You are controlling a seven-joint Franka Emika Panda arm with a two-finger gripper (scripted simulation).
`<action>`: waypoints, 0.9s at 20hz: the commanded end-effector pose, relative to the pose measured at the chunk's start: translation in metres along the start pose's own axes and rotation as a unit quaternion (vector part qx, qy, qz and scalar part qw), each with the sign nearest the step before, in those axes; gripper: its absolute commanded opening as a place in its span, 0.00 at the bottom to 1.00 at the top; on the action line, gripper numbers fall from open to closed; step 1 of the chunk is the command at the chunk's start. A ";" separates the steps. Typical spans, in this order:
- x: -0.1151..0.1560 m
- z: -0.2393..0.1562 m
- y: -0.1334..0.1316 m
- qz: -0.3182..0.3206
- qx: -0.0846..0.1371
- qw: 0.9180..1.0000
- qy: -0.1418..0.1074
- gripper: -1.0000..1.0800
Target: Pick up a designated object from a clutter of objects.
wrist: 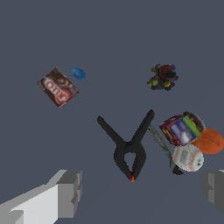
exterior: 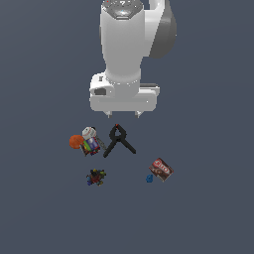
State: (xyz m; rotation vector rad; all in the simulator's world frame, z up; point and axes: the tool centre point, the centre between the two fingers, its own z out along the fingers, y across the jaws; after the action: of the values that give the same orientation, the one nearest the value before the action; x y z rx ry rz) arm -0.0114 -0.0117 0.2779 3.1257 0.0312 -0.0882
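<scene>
A small white ball (exterior: 89,133) (wrist: 187,158) with thin red stitching sits on a plain dark grey desk (exterior: 208,208), left of centre in the exterior view. No desk edges or corners show in either view, so places are given by neighbours. The ball touches a rainbow-coloured cube (exterior: 91,146) (wrist: 181,130), and an orange ball (exterior: 76,142) (wrist: 210,141) presses against the cube's other side, so the 3 form 1 tight cluster. A thin grey rod (wrist: 158,141) runs between this cluster and a black A-shaped clamp (exterior: 118,141) (wrist: 129,146), which lies flat just beside the white ball, toward the exterior view's right.

A dark multicoloured toy (exterior: 95,177) (wrist: 163,77) lies apart from the cluster, on the side away from the robot. Well toward the exterior view's right, a red-brown packet (exterior: 161,169) (wrist: 57,86) lies flat with a tiny blue piece (exterior: 149,178) (wrist: 78,73) just beside it.

The white robot arm's pincer (exterior: 123,114) (wrist: 142,192) hangs above the desk, over the clamp's tip, beside the white ball. Its 2 fingers (wrist: 69,192) are spread wide, released, grasping nothing.
</scene>
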 end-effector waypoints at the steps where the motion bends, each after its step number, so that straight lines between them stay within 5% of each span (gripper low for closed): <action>1: 0.000 0.008 0.008 0.012 0.002 1.000 0.001 0.96; 10: -0.008 0.062 0.063 0.090 0.015 0.996 0.008 0.96; 18: -0.037 0.127 0.131 0.195 0.021 0.981 0.017 0.96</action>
State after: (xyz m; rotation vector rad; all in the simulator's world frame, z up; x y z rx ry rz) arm -0.0459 -0.1327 0.1655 3.1147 -0.5243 -0.0364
